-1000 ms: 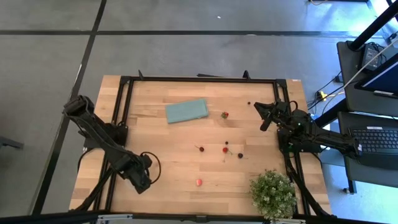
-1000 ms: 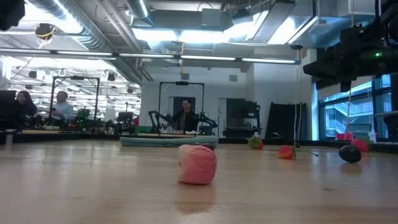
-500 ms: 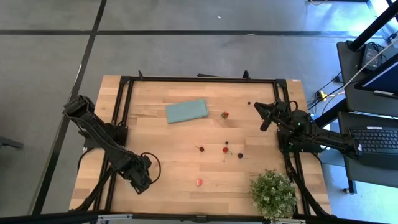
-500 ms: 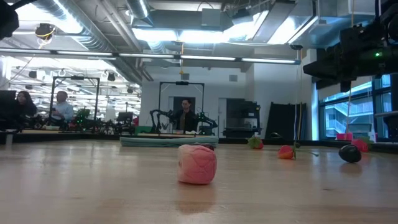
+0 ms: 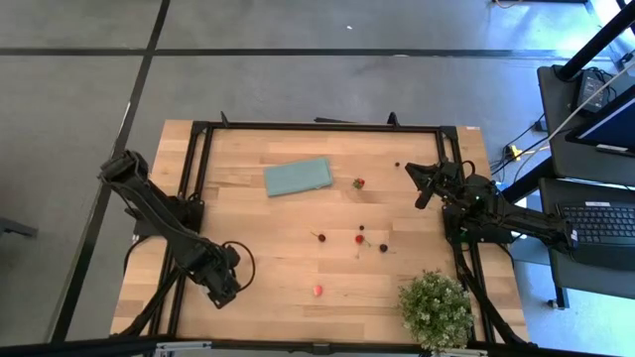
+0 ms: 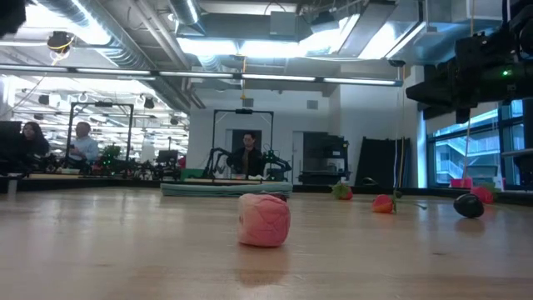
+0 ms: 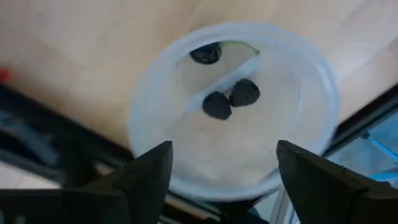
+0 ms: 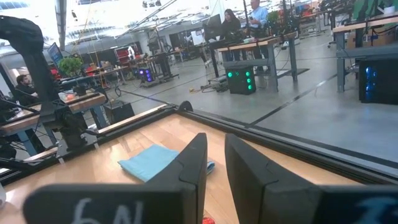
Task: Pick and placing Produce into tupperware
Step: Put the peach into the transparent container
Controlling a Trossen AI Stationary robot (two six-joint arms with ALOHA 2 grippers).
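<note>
The left tool [image 5: 222,286] sits near the table's [image 5: 258,228] front-left corner, well away from the green potted plant [image 5: 435,308], and over the last second it has crept slightly further from that plant while the right tool [image 5: 425,183] has not moved. The left wrist view looks straight down into the clear round tupperware [image 7: 233,112], with the left tool's fingers [image 7: 149,177] spread wide on either side of its rim and three dark berries [image 7: 231,98] already inside. The small shift looks like a settling or backing-off after a drop, so another piece probably comes next. Loose produce lies between the teal cloth [image 5: 299,176] and the plant: a pink-red berry [image 5: 317,291] closest, more red and dark ones [image 5: 359,238] beyond. The right tool hovers beyond the plant, its fingers nearly pressed together.
</note>
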